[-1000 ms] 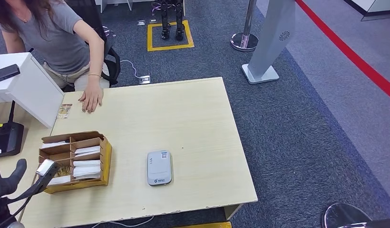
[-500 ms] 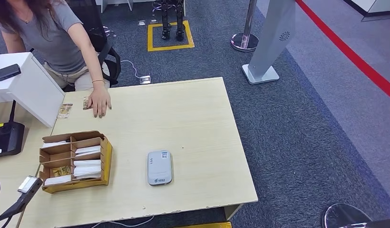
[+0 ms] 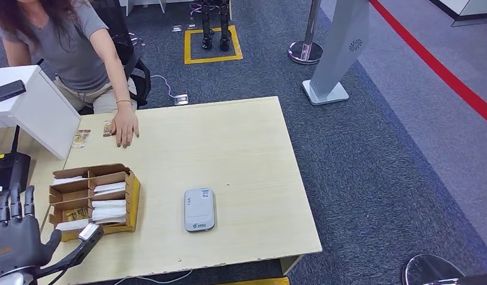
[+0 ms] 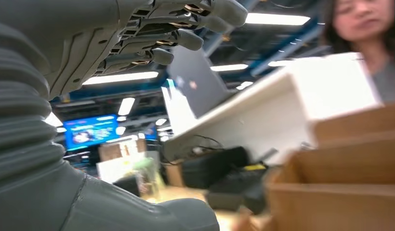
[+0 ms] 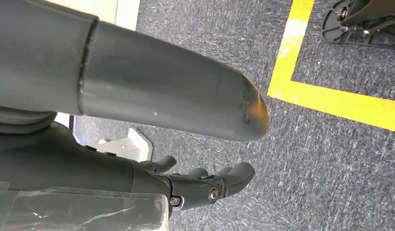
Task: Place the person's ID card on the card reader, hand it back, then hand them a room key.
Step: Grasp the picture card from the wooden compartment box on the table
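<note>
My left hand is up by the table's near-left corner, fingers spread, holding nothing, my right hand hangs empty over the carpet, and the ID card lies at the far edge under the person's hand, well apart from the card reader.

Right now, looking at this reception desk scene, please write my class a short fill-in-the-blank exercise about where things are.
1. The grey card reader lies on the wooden ____.
2. The person's hand rests flat beside a small ____ near the desk's far edge.
3. The cardboard box holds white ____ in its compartments.
4. The left robot hand, fingers spread, holds ____.

Missing words: desk; card; cards; nothing
</note>
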### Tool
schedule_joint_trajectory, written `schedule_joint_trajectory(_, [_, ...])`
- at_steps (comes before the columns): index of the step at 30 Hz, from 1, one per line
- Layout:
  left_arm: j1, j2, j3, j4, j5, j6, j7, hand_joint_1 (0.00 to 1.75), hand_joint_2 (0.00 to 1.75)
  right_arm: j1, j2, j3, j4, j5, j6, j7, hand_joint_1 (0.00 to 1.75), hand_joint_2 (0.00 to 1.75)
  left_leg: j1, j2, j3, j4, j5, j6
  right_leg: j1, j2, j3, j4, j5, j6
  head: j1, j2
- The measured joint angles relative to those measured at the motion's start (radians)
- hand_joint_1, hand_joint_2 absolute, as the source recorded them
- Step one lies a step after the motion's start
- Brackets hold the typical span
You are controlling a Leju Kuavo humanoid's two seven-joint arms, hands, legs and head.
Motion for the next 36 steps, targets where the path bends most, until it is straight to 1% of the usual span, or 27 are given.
schedule_joint_trajectory(4, [-0.016, 0.002, -0.07, 0.012, -0.003, -0.033, 0.012, 0.0, 1.75, 0.0, 0.0, 0.0, 0.0, -0.003, -0.002, -0.002, 0.0, 1.75, 0.0, 0.0, 0.0, 0.0, 0.0, 0.0, 0.0, 0.0, 0.0, 0.0, 0.0, 0.0, 0.0, 0.0])
schedule_joint_trajectory(7, [-0.023, 0.004, -0.106, 0.019, -0.009, -0.055, 0.024, 0.0, 1.75, 0.0, 0.0, 0.0, 0.0, -0.007, -0.005, -0.004, 0.0, 1.75, 0.0, 0.0, 0.0, 0.0, 0.0, 0.0, 0.0, 0.0, 0.0, 0.0, 0.0, 0.0, 0.0, 0.0])
schedule_joint_trajectory(10, [-0.024, 0.006, -0.133, 0.021, -0.028, -0.073, 0.055, 0.0, 1.75, 0.0, 0.0, 0.0, 0.0, -0.014, -0.011, -0.005, 0.0, 1.75, 0.0, 0.0, 0.0, 0.0, 0.0, 0.0, 0.0, 0.0, 0.0, 0.0, 0.0, 0.0, 0.0, 0.0])
schedule_joint_trajectory(14, [-0.022, 0.015, -0.161, 0.021, -0.054, -0.11, 0.131, 0.0, 1.75, 0.001, 0.0, 0.0, 0.0, -0.022, -0.015, -0.005, 0.0, 1.75, 0.0, 0.0, 0.0, 0.0, 0.0, 0.0, 0.0, 0.0, 0.0, 0.0, 0.0, 0.0, 0.0, 0.0])
schedule_joint_trajectory(18, [-0.009, 0.049, -0.19, 0.01, -0.062, -0.139, 0.241, 0.0, 1.75, 0.001, 0.0, -0.002, 0.0, -0.031, -0.027, -0.005, 0.0, 1.75, 0.0, 0.0, 0.0, 0.0, 0.0, 0.0, 0.0, 0.0, 0.0, 0.0, 0.0, 0.0, 0.0, 0.0])
schedule_joint_trajectory(21, [0.007, 0.073, -0.197, -0.008, -0.063, -0.153, 0.278, 0.0, 1.75, 0.001, 0.0, -0.003, 0.001, -0.035, -0.033, -0.005, 0.0, 1.75, 0.0, 0.0, 0.0, 0.0, 0.0, 0.0, 0.0, 0.0, 0.0, 0.0, 0.0, 0.0, 0.0, 0.0])
schedule_joint_trajectory(25, [0.017, 0.088, -0.198, -0.021, -0.064, -0.159, 0.258, 0.0, 1.75, 0.001, 0.0, -0.004, 0.002, -0.035, -0.033, -0.006, 0.0, 1.75, 0.0, 0.0, 0.0, 0.0, 0.0, 0.0, 0.0, 0.0, 0.0, 0.0, 0.0, 0.0, 0.0, 0.0])
schedule_joint_trajectory(30, [0.01, 0.089, -0.202, -0.022, -0.064, -0.154, 0.213, 0.0, 1.75, 0.001, 0.0, -0.003, 0.002, -0.035, -0.033, -0.012, 0.0, 1.75, 0.0, 0.0, 0.0, 0.0, 0.0, 0.0, 0.0, 0.0, 0.0, 0.0, 0.0, 0.0, 0.0, 0.0])
schedule_joint_trajectory(36, [-0.017, 0.085, -0.227, -0.022, -0.063, -0.146, 0.15, 0.0, 1.75, 0.001, 0.0, -0.003, 0.003, -0.038, -0.031, -0.015, 0.0, 1.75, 0.0, 0.0, 0.0, 0.0, 0.0, 0.0, 0.0, 0.0, 0.0, 0.0, 0.0, 0.0, 0.0, 0.0])
